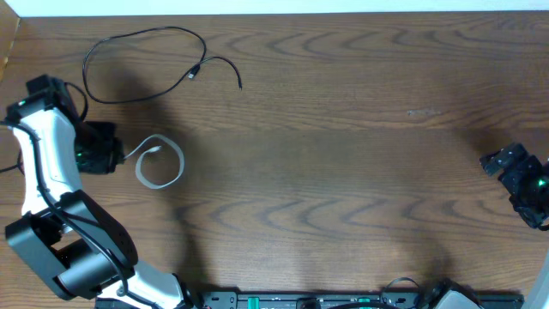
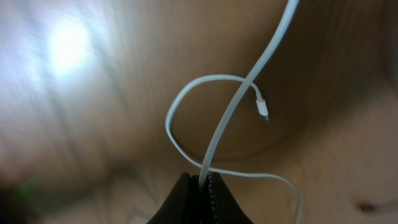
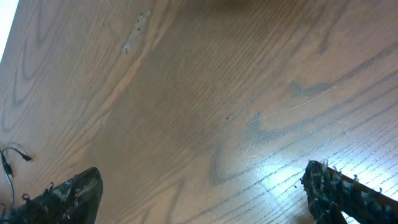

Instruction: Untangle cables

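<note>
A white cable lies in a loose loop on the wooden table at the left. My left gripper is shut on one end of it. In the left wrist view the jaws pinch the white cable, which curls in a loop with its small plug free. Thin black cables lie apart from it at the far left: a long loop and a shorter curved piece, meeting near a small plug. My right gripper is open and empty at the far right.
The table's far edge runs along the top of the overhead view. A black cord end shows at the left edge of the right wrist view. The arm bases and a black rail sit along the front edge.
</note>
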`<state>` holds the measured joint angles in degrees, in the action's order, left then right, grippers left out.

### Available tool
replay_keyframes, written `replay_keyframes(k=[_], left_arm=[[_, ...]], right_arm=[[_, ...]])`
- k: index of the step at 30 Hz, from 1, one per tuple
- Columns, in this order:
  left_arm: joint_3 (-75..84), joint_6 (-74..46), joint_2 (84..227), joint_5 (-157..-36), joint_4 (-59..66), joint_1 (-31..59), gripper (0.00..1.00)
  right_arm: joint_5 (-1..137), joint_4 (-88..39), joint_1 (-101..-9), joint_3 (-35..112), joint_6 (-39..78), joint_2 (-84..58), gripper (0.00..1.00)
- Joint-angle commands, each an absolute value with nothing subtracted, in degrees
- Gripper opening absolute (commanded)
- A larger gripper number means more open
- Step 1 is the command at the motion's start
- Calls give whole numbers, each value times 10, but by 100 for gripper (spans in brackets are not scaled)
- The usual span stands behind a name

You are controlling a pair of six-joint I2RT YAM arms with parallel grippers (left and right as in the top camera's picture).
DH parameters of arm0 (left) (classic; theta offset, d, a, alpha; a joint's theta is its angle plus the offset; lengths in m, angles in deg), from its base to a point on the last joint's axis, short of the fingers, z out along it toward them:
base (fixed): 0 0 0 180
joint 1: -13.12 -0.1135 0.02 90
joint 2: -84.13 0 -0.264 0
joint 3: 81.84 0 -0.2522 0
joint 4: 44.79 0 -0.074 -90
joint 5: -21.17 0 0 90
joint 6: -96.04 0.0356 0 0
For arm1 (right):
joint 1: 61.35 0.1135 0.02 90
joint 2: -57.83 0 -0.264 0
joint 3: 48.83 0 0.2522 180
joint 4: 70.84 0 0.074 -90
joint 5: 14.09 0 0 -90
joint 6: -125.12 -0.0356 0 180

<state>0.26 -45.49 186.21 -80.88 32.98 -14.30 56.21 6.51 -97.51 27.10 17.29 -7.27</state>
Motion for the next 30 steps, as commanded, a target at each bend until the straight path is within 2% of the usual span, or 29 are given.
replay_keyframes(k=[1, 10, 22, 23, 25, 26, 27, 30], left_arm=[[-2, -446, 1824, -864, 297, -108, 7], [-2, -424, 1839, -862, 209, -87, 7], [-2, -349, 1893, -861, 217, -61, 8], [-2, -349, 1897, -862, 218, -60, 27], [-2, -349, 1898, -862, 220, -60, 51], [-2, -349, 1898, -862, 220, -60, 58], [-2, -349, 1898, -862, 220, -60, 60], [-2, -349, 1898, -862, 220, -61, 61]], right_arm=[[559, 66, -981, 271, 167, -70, 99], [559, 66, -981, 271, 167, -70, 99], [559, 66, -981, 271, 167, -70, 99], [559, 66, -981, 271, 167, -70, 99], [559, 66, -981, 271, 167, -70, 99], [559, 66, -981, 271, 167, -70, 99], [559, 66, -981, 271, 167, -70, 99], [559, 66, -981, 271, 167, -70, 99]])
